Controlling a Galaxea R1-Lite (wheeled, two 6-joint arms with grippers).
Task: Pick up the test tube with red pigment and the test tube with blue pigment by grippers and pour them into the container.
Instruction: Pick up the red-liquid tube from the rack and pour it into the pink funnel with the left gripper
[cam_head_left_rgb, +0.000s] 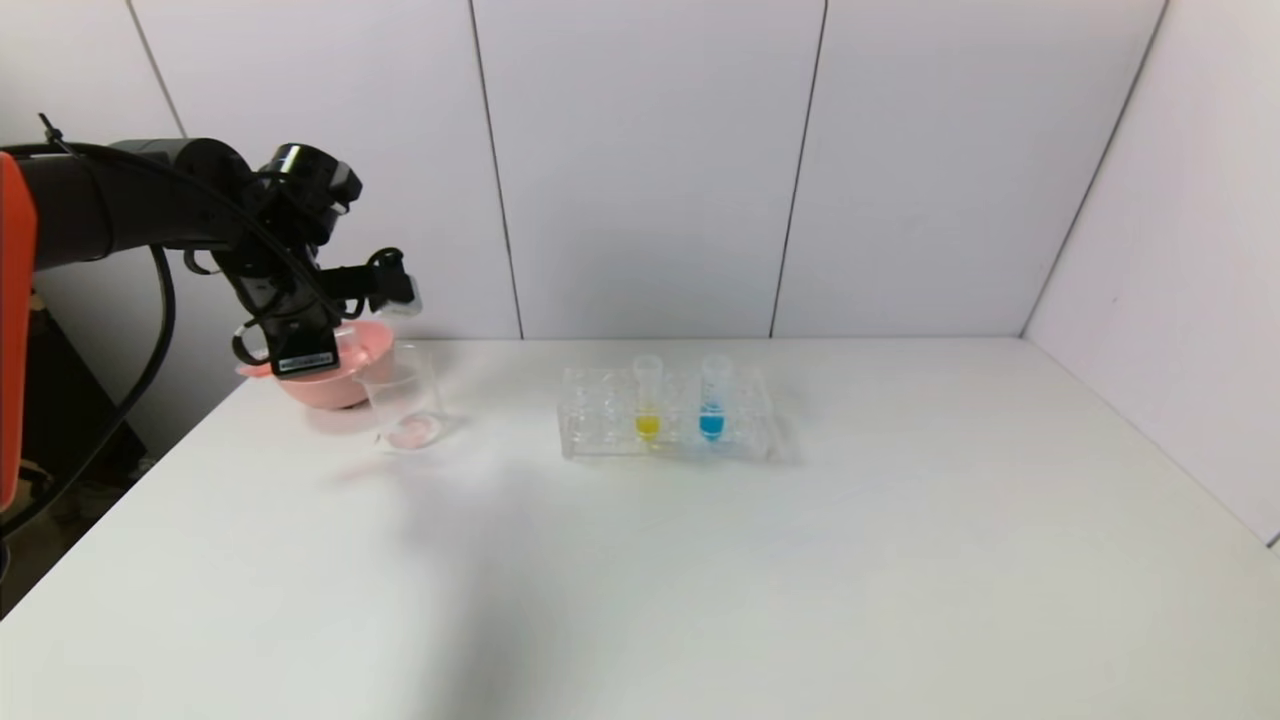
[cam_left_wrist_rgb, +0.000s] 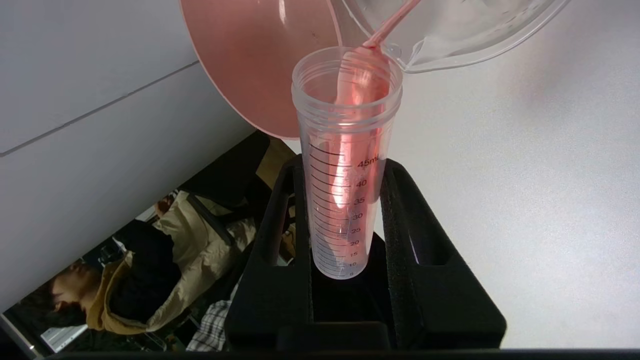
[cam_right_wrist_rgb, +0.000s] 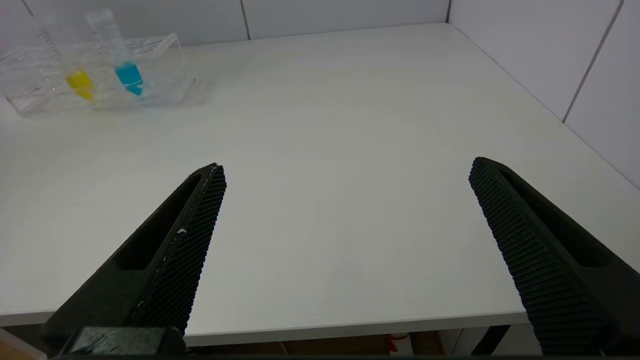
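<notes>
My left gripper (cam_head_left_rgb: 378, 282) is shut on the test tube with red pigment (cam_head_left_rgb: 408, 300) and holds it tipped over the container (cam_head_left_rgb: 405, 395) at the table's back left. In the left wrist view the graduated tube (cam_left_wrist_rgb: 345, 100) sits between the black fingers (cam_left_wrist_rgb: 280, 225), and red liquid runs from its mouth over the container's lip (cam_left_wrist_rgb: 450, 35). A thin pink layer lies in the container's bottom. The test tube with blue pigment (cam_head_left_rgb: 712, 400) stands in the clear rack (cam_head_left_rgb: 590, 425), and shows in the right wrist view too (cam_right_wrist_rgb: 117, 50). My right gripper (cam_right_wrist_rgb: 347, 165) is open and empty above the table's front edge.
A pink bowl (cam_head_left_rgb: 345, 375) stands right behind the container, close under my left gripper, and shows in the left wrist view (cam_left_wrist_rgb: 255, 60). A yellow-liquid tube (cam_head_left_rgb: 647, 400) stands in the rack beside the blue one. White wall panels close off the back and right.
</notes>
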